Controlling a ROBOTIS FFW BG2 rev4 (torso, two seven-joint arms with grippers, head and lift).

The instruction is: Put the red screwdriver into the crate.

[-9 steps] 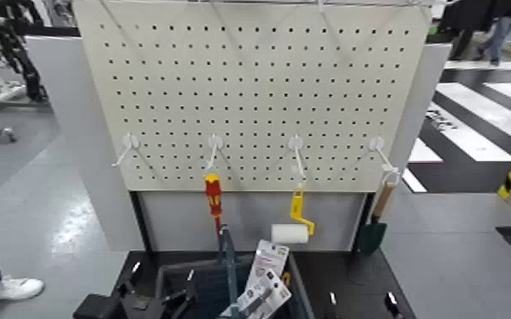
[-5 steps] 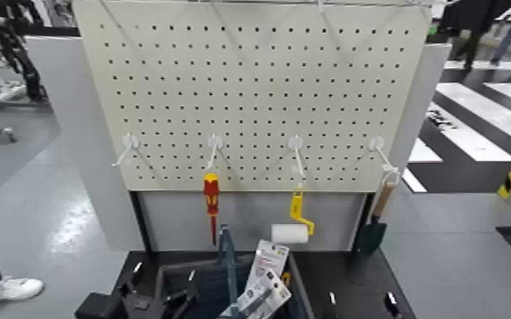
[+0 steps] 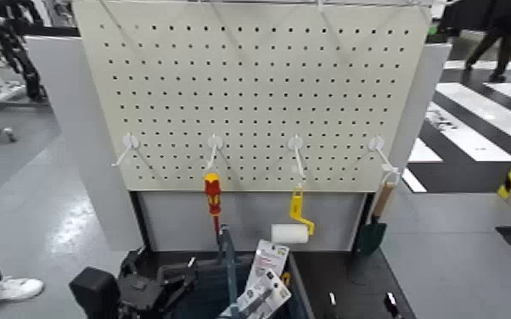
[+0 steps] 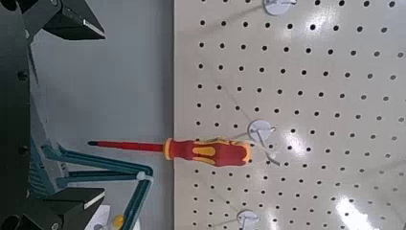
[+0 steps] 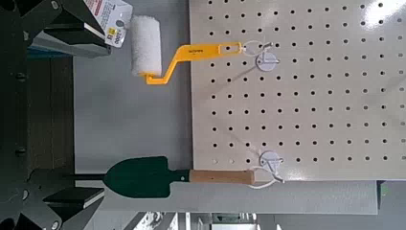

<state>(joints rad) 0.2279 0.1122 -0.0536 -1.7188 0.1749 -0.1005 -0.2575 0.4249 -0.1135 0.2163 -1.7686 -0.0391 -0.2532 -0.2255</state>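
The red screwdriver point(image 3: 213, 198) hangs shaft down from the second white hook on the pegboard; in the left wrist view point(image 4: 196, 150) it lies straight ahead between my fingers. The dark crate point(image 3: 298, 297) stands below it, its upright handle point(image 3: 226, 254) just under the shaft tip; the handle shows in the left wrist view point(image 4: 93, 164). My left gripper point(image 3: 164, 282) is open and empty, raised at the crate's left rim, well short of the screwdriver. My right gripper point(image 3: 360, 304) is open and empty, low at the right.
A yellow-handled paint roller point(image 3: 293, 226) hangs on the third hook and a green trowel point(image 3: 374, 227) on the fourth; the first hook point(image 3: 127, 145) is bare. A carded package point(image 3: 263, 280) leans in the crate. A person's shoe point(image 3: 8, 290) is on the floor at left.
My left arm has lifted into view at the crate's left side, rising toward the pegboard. The right arm and the hanging tools have not moved. People in the far background have walked on.
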